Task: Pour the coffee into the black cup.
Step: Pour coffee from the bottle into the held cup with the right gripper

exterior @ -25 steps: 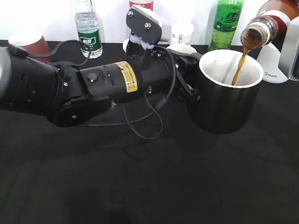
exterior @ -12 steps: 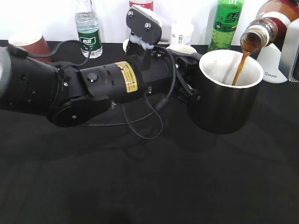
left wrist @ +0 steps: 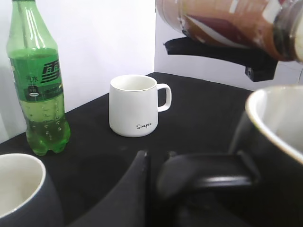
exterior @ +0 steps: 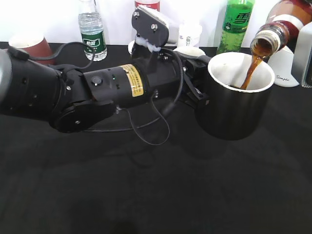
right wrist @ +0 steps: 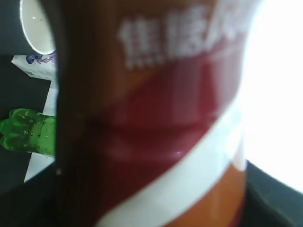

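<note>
The black cup (exterior: 234, 105) with a white interior is held up right of centre above the black table. My left gripper (exterior: 197, 92) is shut on its black loop handle (left wrist: 208, 175). The coffee bottle (exterior: 280, 27), with a red, orange and white label, is tipped mouth-down above the cup's right rim. A brown stream (exterior: 249, 73) runs from its mouth into the cup. The bottle fills the right wrist view (right wrist: 156, 123), so my right gripper's jaws are hidden behind it. The bottle also shows at the top of the left wrist view (left wrist: 227, 21).
A white "Simple" mug (left wrist: 135, 106) stands behind the cup, also in the exterior view (exterior: 285, 68). A green bottle (exterior: 236, 22), a water bottle (exterior: 91, 31), a maroon cup (exterior: 31, 45) and a grey-blue mug (left wrist: 23, 191) line the back.
The bottle stays tilted and the pouring goes on. Brown liquid has risen in the cup. The left arm and cup have not moved.
</note>
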`<state>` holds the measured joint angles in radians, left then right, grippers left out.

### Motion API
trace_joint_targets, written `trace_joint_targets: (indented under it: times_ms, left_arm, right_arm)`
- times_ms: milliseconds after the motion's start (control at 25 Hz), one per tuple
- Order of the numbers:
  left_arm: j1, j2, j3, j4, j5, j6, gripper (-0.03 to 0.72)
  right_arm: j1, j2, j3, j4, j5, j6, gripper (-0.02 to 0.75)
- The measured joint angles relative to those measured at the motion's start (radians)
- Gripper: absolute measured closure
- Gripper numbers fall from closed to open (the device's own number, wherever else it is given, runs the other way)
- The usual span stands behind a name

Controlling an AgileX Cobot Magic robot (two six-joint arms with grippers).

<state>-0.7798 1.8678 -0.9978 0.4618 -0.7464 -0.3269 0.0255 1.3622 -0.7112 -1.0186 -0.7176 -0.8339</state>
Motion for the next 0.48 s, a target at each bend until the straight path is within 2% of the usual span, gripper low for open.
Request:
trace_joint_targets:
  times_ms: [200, 360, 400, 480]
  left_arm:
    - [0.001, 0.000, 0.000, -0.012, 0.007, 0.000, 0.634]
    - [0.011, 0.000, 0.000, -0.016, 0.007, 0.000, 0.634]
    - [0.020, -0.001, 0.000, -0.016, 0.009, 0.000, 0.634]
    - [0.057, -0.049, 0.029, -0.009, 0.023, 0.001, 0.634]
  right_arm:
    - [0.000, 0.000, 0.000, 0.000, -0.010, 0.211, 0.206]
    - [0.000, -0.003, 0.000, -0.003, -0.046, 0.475, 0.206]
    - [0.000, -0.005, 0.000, -0.004, -0.056, 0.577, 0.206]
    - [0.000, -0.005, 0.000, -0.004, -0.057, 0.910, 0.206]
